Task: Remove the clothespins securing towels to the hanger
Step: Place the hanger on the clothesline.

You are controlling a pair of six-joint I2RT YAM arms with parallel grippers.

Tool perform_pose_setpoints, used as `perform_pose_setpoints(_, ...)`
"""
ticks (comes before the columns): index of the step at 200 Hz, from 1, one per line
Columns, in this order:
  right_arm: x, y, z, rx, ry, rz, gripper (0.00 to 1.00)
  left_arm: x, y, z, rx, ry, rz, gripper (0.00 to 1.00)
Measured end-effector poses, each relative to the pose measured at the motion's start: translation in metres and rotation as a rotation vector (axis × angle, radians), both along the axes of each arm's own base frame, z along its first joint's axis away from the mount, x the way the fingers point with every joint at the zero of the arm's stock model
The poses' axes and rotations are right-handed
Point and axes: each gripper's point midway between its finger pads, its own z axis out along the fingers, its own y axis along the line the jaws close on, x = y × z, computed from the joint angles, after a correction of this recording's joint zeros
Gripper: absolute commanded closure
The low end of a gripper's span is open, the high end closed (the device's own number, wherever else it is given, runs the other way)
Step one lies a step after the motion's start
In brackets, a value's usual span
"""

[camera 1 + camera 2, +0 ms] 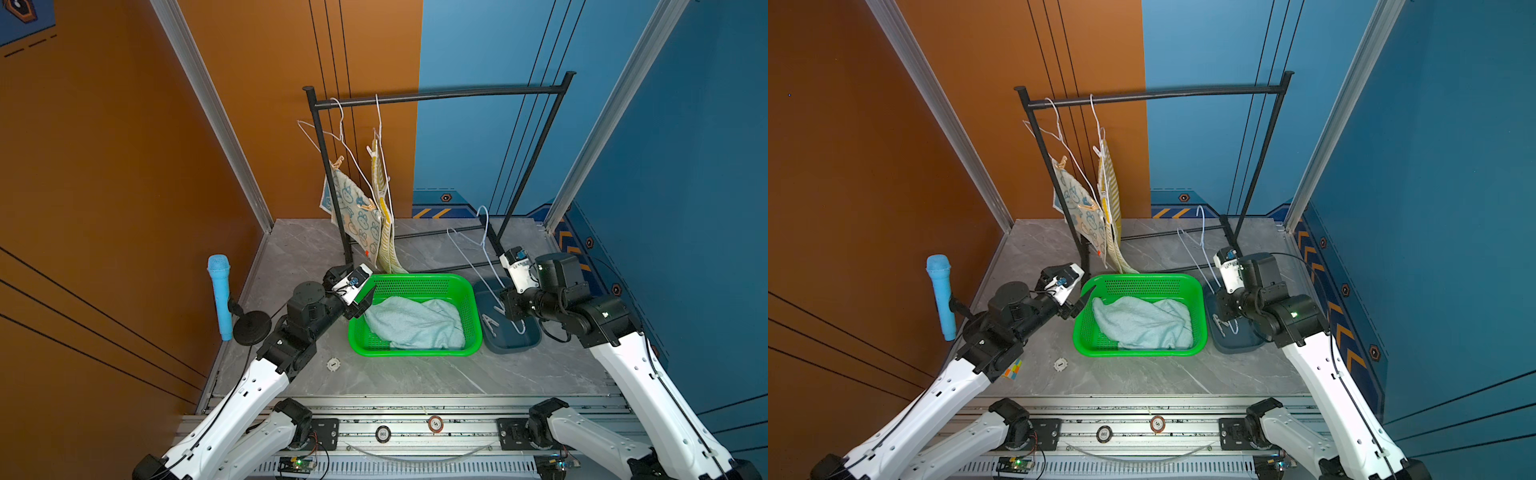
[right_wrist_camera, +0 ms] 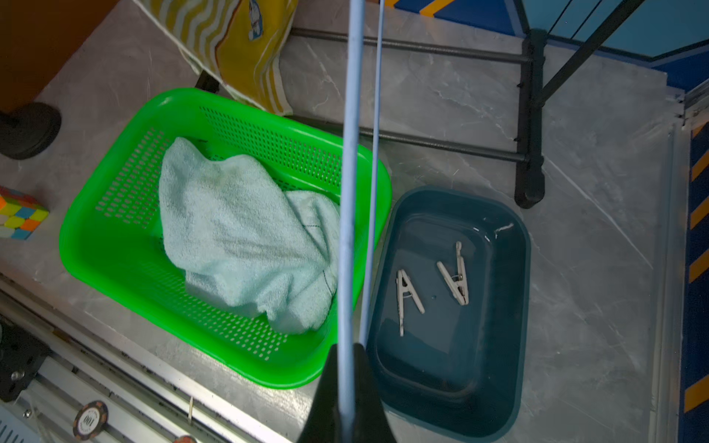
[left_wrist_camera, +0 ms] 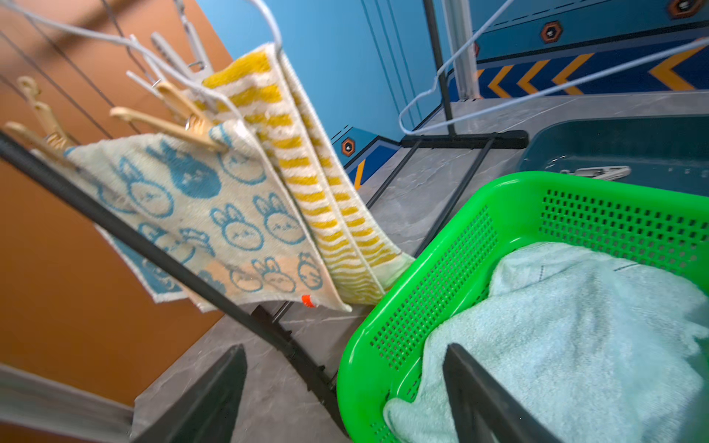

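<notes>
The left arm (image 1: pixel 266 374) reaches from the front left corner of the table toward its middle, with the forearm low and close to level. Its wrist is rolled so that the left gripper (image 1: pixel 365 301) points inward, jaws wide apart with nothing between them. The right arm (image 1: pixel 623 357) comes up from the front right corner with a bent elbow. The right gripper (image 2: pixel 345 349) points downward, its jaws pressed together on the thin wire of a hanger (image 2: pixel 351 153).
</notes>
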Motion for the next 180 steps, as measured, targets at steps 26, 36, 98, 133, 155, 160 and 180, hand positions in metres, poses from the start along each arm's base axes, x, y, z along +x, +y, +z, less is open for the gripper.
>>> perform_pose_setpoints(26,0.027,-0.001,0.023,0.076,-0.068,-0.044,1.0,0.003,0.025,-0.01,-0.007,0.025,0.106,0.0)
perform_pose_setpoints(36,0.036,-0.001,0.033,0.098,-0.093,-0.054,1.0,0.004,0.033,-0.016,-0.004,0.036,0.137,0.02)
perform_pose_setpoints(98,0.082,0.004,0.103,0.197,-0.249,-0.058,1.0,0.003,0.048,-0.047,0.018,0.105,0.194,0.02)
perform_pose_setpoints(133,0.111,0.014,0.129,0.243,-0.293,-0.036,1.0,0.002,0.054,-0.042,0.007,0.091,0.211,0.02)
perform_pose_setpoints(155,0.13,0.021,0.14,0.267,-0.305,-0.021,1.0,0.0,0.056,-0.037,-0.002,0.076,0.214,0.02)
perform_pose_setpoints(160,0.135,0.023,0.144,0.275,-0.308,-0.019,1.0,-0.001,0.057,-0.036,-0.003,0.073,0.215,0.02)
perform_pose_setpoints(180,0.152,0.025,0.158,0.291,-0.334,-0.017,1.0,-0.002,0.057,-0.034,-0.007,0.067,0.215,0.02)
